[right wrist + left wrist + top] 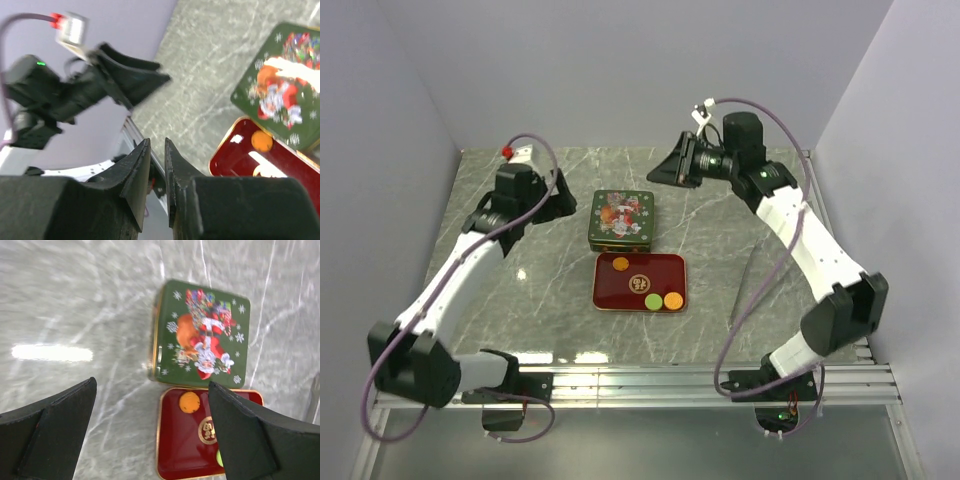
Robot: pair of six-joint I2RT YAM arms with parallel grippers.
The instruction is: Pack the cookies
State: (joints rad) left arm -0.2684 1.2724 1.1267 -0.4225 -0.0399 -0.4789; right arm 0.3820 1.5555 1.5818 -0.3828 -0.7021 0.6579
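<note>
Red tray (620, 287) holding three cookies (653, 300) overhead, right wrist showing one, left tool (152, 385) apart, right tool (156, 143) together

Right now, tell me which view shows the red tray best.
Top external: the whole tray shows, all four edges, with three cookies and the emblem in it. Left wrist shows only part of it, the rest behind a finger. Right wrist catches a good part of it, up to the frame's edge.
</note>
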